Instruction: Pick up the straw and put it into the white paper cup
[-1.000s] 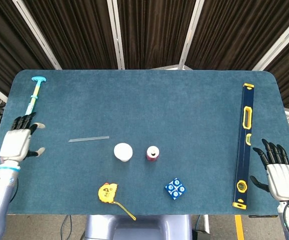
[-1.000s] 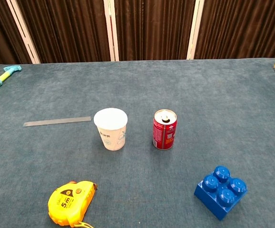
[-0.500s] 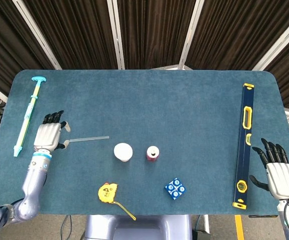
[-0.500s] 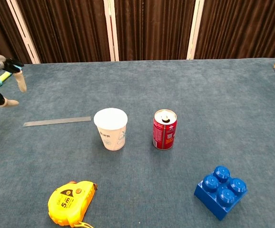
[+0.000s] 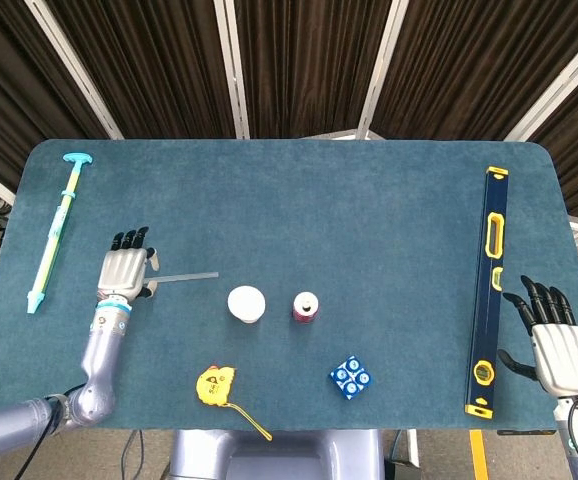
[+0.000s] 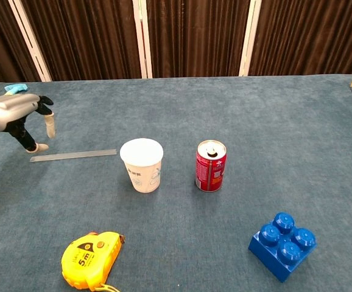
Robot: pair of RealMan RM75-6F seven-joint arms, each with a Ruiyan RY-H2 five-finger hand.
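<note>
The straw (image 5: 187, 277) (image 6: 73, 156) is a thin clear stick lying flat on the blue cloth, left of the white paper cup (image 5: 246, 303) (image 6: 142, 164), which stands upright. My left hand (image 5: 126, 268) (image 6: 21, 118) hovers over the straw's left end with fingers apart and nothing in it. In the chest view its fingertips hang just above that end. My right hand (image 5: 558, 344) rests open at the table's front right corner, far from both, and does not show in the chest view.
A red can (image 5: 306, 307) (image 6: 211, 165) stands right of the cup. A yellow tape measure (image 5: 216, 385) (image 6: 90, 260) and a blue brick (image 5: 351, 378) (image 6: 283, 244) lie near the front edge. A teal syringe-like tool (image 5: 55, 228) lies far left, a long level (image 5: 489, 287) far right.
My left hand has swept from the table's left edge rightward to the straw's left end. The right hand and all objects have stayed put.
</note>
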